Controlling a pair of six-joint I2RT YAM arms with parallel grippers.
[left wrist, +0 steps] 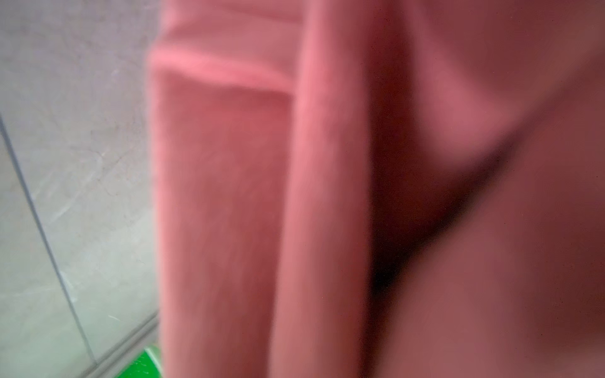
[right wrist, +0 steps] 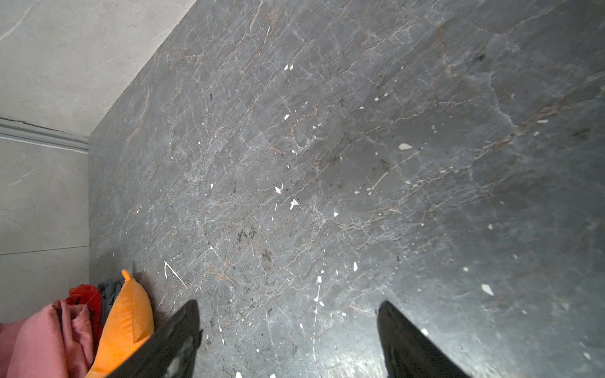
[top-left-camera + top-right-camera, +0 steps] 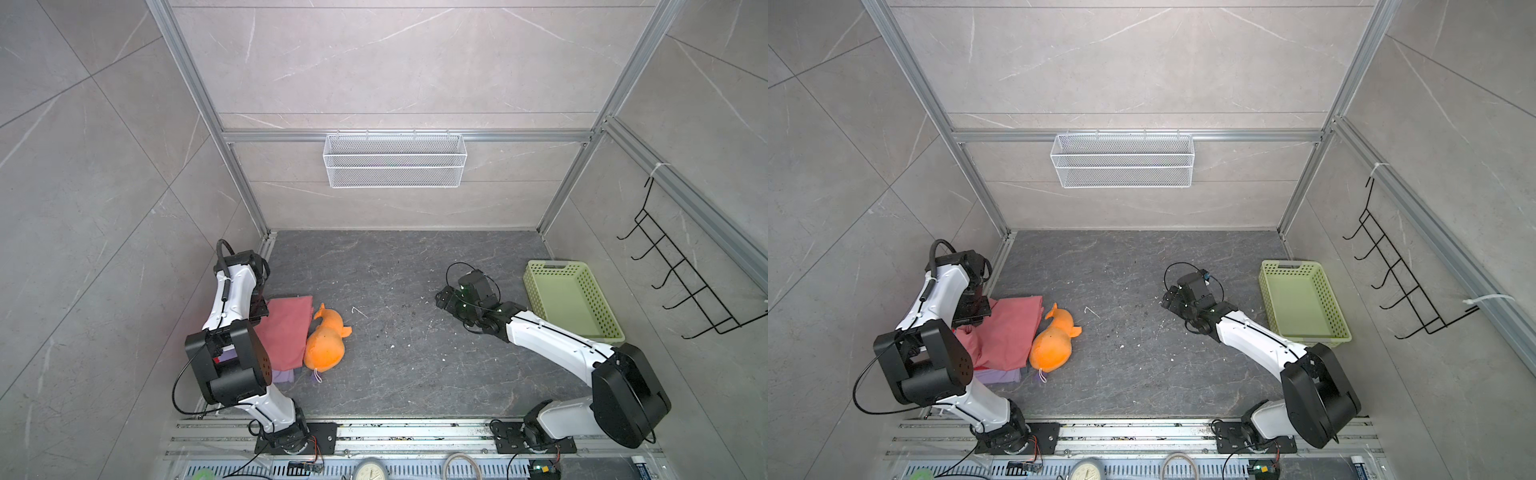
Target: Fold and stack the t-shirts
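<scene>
Pink shirt (image 3: 286, 332) folded, on top of purple shirt (image 3: 998, 376), left side of table (image 3: 415, 353) beside plush toy (image 3: 324, 345). Left end effector (image 3: 973, 311) over it, jaws hidden, can't tell. Right end effector (image 2: 288, 304) wide, empty. Red shirt (image 2: 83, 294) looks bunched, probably not yet folded.

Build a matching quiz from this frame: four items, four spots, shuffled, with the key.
Items:
1. salmon-pink t-shirt
2. lavender t-shirt
3. orange plush toy
4. green basket

Spots:
A. far right of the table
B. under the salmon one, only an edge peeking out
C. lying on top of the other shirts
D. right beside the shirts, on the side facing the table's middle

Pairs: 1-C, 2-B, 3-D, 4-A
</scene>
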